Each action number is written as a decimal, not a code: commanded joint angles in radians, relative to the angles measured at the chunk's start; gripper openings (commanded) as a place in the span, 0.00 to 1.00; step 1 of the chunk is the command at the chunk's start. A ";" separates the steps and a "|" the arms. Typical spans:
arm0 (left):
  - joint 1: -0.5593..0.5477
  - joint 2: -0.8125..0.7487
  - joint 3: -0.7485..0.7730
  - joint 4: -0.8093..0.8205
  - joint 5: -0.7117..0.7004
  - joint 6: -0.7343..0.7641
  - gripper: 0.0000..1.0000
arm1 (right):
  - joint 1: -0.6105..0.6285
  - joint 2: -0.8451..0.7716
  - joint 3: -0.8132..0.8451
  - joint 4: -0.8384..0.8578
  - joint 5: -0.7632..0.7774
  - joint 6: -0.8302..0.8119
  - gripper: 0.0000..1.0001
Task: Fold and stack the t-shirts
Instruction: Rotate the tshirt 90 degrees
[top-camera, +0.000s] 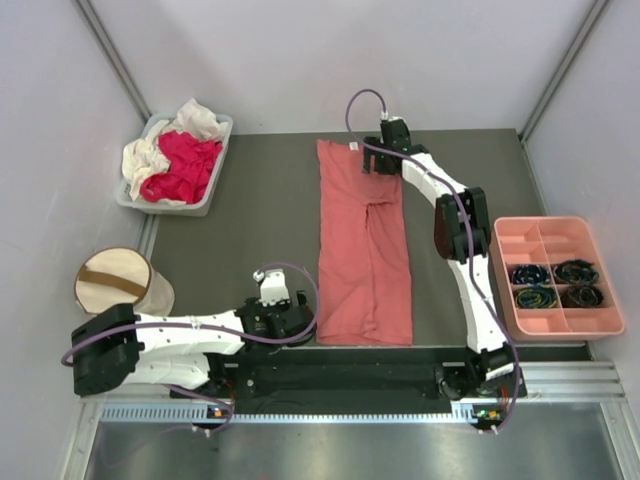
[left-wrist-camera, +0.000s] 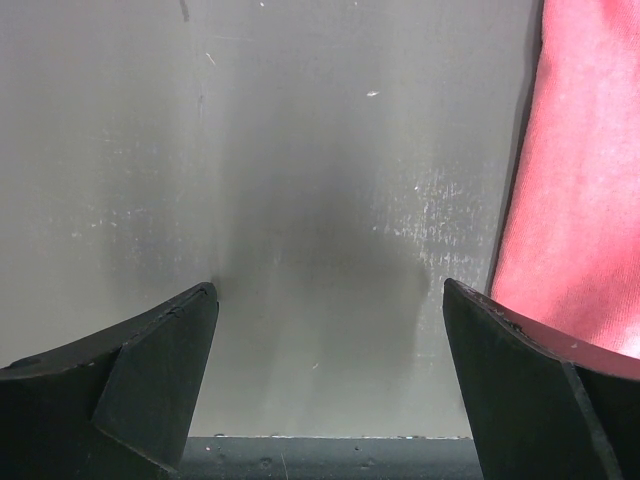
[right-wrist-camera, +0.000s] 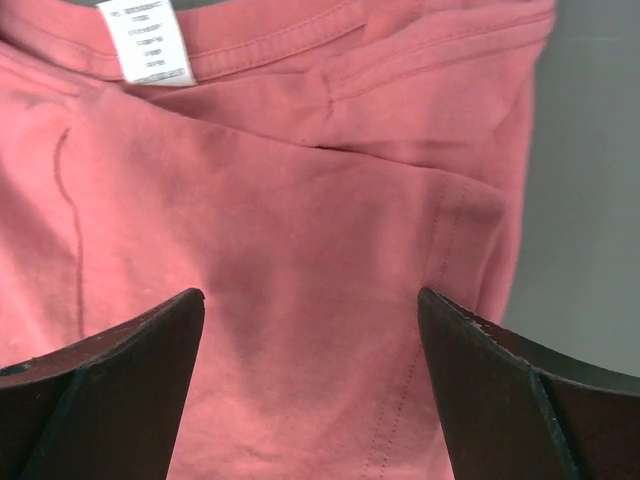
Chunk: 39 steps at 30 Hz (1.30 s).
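A salmon-pink t-shirt (top-camera: 365, 250) lies folded in a long strip on the tabletop (top-camera: 250, 230), collar at the far end. The right tool (right-wrist-camera: 310, 300) hangs over that collar, jaws wide and holding nothing; the left tool (left-wrist-camera: 330, 290), also wide, hovers over bare tabletop beside the shirt's near left edge. A magenta-red shirt (top-camera: 185, 165) and a cream shirt (top-camera: 148, 158) fill a grey bin (top-camera: 214, 172) far left.

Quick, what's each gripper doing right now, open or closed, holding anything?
Left gripper: open, empty, over the table beside the salmon-pink shirt.
Right gripper: open, empty, above the shirt near its neck label.
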 joint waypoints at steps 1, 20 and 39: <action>0.000 0.006 -0.028 -0.037 0.029 -0.029 0.99 | -0.002 -0.104 -0.026 -0.023 0.200 -0.022 0.88; 0.091 0.081 0.268 0.093 -0.105 0.362 0.99 | -0.002 -0.633 -0.667 0.167 0.227 0.089 0.88; 0.636 0.574 0.760 0.644 0.346 0.907 0.99 | 0.018 -1.048 -1.103 0.135 0.153 0.193 0.88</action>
